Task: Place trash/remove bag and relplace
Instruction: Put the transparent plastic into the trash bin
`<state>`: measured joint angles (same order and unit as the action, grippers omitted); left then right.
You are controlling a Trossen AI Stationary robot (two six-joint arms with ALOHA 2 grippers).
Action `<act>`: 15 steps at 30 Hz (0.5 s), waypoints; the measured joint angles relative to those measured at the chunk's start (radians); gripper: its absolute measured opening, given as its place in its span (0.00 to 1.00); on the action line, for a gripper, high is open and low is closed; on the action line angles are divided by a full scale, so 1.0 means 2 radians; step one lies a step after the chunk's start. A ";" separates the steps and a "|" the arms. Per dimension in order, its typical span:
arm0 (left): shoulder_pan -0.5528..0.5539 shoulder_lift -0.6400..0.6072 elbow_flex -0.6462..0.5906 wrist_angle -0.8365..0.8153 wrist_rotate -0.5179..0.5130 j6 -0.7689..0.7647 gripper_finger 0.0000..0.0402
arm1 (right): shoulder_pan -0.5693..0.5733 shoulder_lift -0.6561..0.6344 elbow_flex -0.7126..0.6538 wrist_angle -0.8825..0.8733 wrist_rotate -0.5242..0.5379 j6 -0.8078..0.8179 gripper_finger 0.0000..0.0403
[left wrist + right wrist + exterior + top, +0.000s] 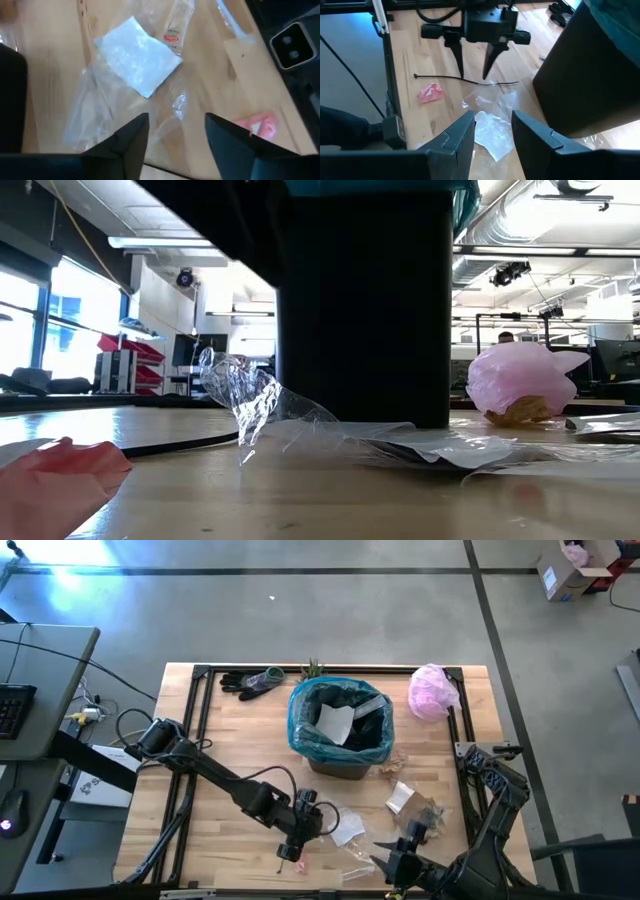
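Wooden bench [230, 740] carries everything. Left gripper [472, 60] hangs open, empty, above a clear wrapper [107, 107] and white scrap [137, 60]. Right gripper [492, 132], jaws parted, empty, faces it near the front edge. Teal bag [300, 725] lines the dark bin [340, 765] behind; pink bag [432, 692] lies beside.

Bin [360, 300] cut off at top in low view, hiding room behind. In front of bin, pink scrap [55, 480] blurred and cut by edge. Near front edge, right gripper [400, 862] partly cut off in high view.
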<state>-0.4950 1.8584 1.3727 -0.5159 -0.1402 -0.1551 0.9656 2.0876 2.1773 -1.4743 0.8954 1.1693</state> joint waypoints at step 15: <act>0.032 0.064 -0.001 -0.011 0.027 0.001 0.54 | 0.026 0.001 0.000 -0.001 0.015 0.000 0.29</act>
<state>-0.4307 1.9866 1.3716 -0.5387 -0.0860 -0.1532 1.0175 2.0894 2.1773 -1.4770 0.9254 1.1694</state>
